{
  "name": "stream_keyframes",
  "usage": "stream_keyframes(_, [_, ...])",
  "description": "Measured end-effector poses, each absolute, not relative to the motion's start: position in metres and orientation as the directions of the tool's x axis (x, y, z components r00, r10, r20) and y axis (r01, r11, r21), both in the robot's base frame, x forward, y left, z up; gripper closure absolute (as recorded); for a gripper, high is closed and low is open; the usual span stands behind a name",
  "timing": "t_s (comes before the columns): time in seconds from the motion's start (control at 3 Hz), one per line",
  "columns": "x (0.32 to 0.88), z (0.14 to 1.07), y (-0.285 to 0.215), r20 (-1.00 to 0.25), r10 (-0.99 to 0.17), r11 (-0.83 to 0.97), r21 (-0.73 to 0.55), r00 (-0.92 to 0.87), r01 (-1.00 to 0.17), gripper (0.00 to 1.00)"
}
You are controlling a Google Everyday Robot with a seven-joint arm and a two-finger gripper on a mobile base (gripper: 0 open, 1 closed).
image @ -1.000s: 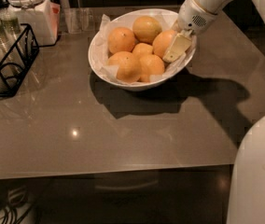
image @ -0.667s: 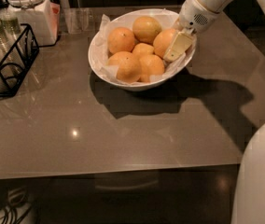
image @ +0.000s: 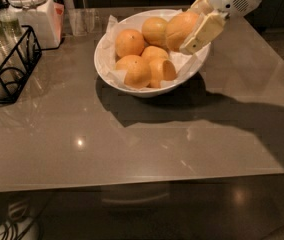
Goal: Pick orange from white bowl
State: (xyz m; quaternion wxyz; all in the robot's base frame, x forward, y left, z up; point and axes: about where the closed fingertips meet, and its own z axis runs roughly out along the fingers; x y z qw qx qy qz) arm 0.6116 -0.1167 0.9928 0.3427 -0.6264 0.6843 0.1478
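Observation:
The white bowl (image: 103, 64), lined with crinkled white paper, stands at the back middle of the table and holds several oranges. My gripper (image: 189, 30) reaches in from the upper right and is shut on one large orange (image: 179, 28), holding it over the bowl's right side, slightly above the others. One cream finger (image: 203, 32) lies across the orange's right face; the other finger is mostly hidden behind the fruit. The remaining oranges (image: 130, 43) lie in the bowl's left and middle.
A white lidded jar (image: 31, 15) stands at the back left beside a black wire rack (image: 8, 66) with glass bottles. A clear glass (image: 82, 21) stands at the back, left of the bowl. The grey table (image: 147, 149) extends to its front edge low in the view.
My gripper has risen a little and drawn back to the right with the orange in it, lifting it off the pile. The bowl and the other oranges stay put.

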Motion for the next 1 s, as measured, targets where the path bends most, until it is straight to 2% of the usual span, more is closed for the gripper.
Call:
stream_keyframes(0.33, [0.572, 1.027, -0.115, -0.749, -0.66, 0.192, -0.242, 0.057, -0.951, 1.0])
stream_keyframes(1.0, [0.481, 1.032, -0.134, -0.835, -0.55, 0.372, -0.218, -0.025, -0.902, 1.0])
